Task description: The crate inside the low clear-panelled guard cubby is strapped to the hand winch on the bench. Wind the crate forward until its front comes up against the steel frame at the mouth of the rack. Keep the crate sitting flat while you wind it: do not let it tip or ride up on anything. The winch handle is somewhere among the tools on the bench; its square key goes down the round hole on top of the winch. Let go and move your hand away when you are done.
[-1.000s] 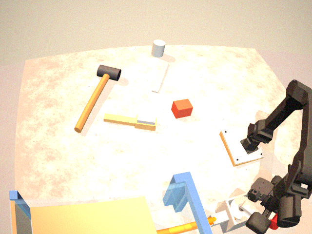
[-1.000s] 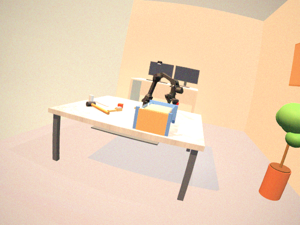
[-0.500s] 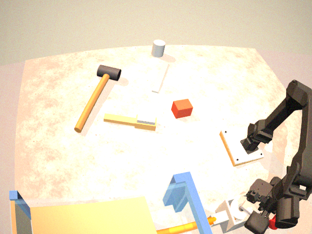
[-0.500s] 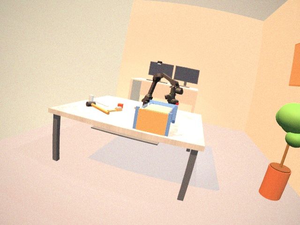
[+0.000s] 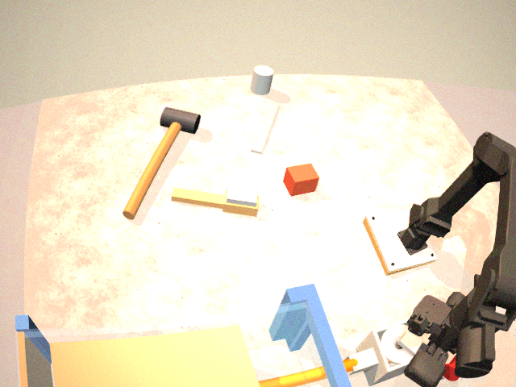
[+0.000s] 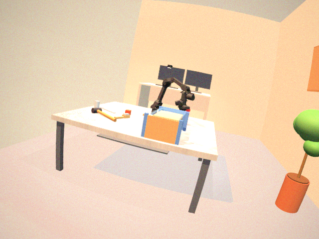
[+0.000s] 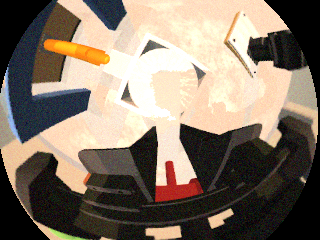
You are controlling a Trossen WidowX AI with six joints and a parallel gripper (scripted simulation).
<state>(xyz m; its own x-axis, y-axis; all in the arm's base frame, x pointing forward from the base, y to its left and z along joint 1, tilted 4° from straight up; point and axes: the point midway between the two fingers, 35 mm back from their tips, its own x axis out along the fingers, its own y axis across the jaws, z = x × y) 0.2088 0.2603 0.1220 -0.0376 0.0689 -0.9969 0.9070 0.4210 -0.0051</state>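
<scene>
Wrist view: my gripper (image 7: 166,128) is closed on the winch handle's (image 7: 172,140) pale crank arm, red knob (image 7: 178,187) nearest me. The handle sits in the winch (image 5: 381,354), orange rod (image 5: 291,378) running to the crate (image 5: 145,358) in the blue-framed cubby (image 5: 321,329).

The pale mottled tabletop (image 5: 104,258) carries, at its far edge, an upright grey cylinder (image 5: 262,80); just in front of that lies a thin white strip (image 5: 265,128); to the left a mallet (image 5: 156,159) lies flat with its dark head toward the far edge; a yellow wooden tool (image 5: 216,200) and an orange-red block (image 5: 301,178) lie near the middle, apart; the blue-framed guard cubby (image 5: 322,329), the white winch (image 5: 381,354) and the arm's base plate (image 5: 376,237) stand nearer.
</scene>
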